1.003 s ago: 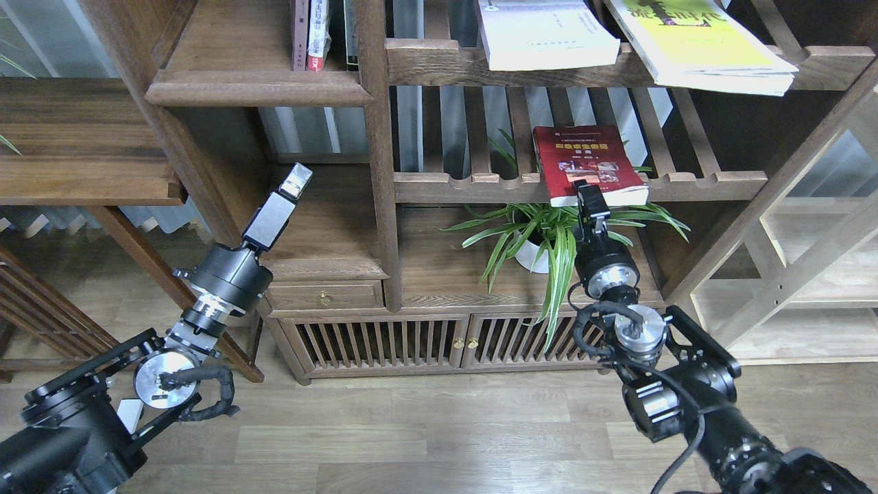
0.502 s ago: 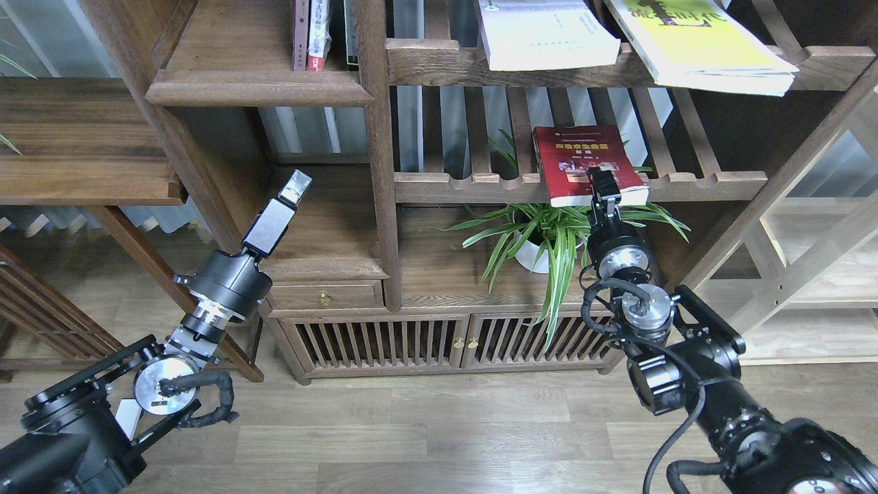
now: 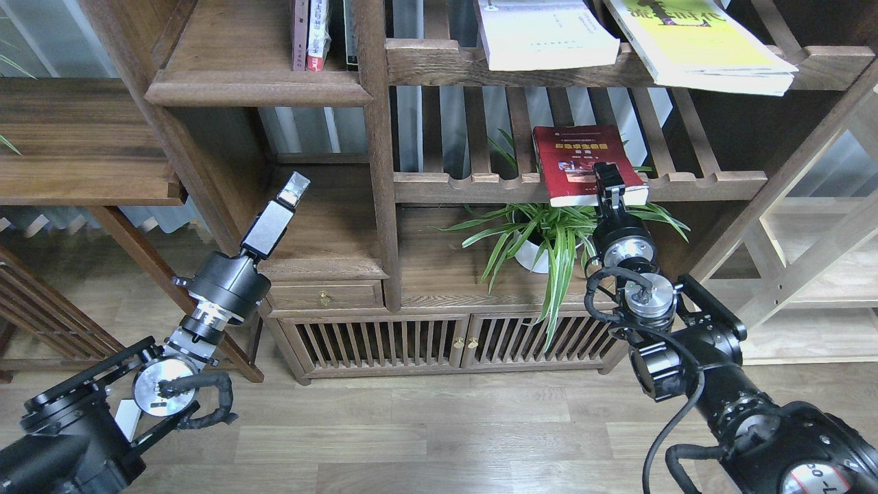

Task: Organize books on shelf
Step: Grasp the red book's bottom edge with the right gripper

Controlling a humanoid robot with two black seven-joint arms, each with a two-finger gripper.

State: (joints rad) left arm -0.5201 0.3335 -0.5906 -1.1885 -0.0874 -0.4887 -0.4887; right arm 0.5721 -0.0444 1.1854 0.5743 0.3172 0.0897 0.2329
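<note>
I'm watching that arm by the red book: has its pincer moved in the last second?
Yes. The right pincer has moved rightward, along the dark red book's front edge.

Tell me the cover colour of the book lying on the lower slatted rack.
Dark red, with a small cover photo; seen in the head view.

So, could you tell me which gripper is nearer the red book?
Right. The right gripper is at the red book's front edge; the left gripper hangs far left, beyond the post.
</note>
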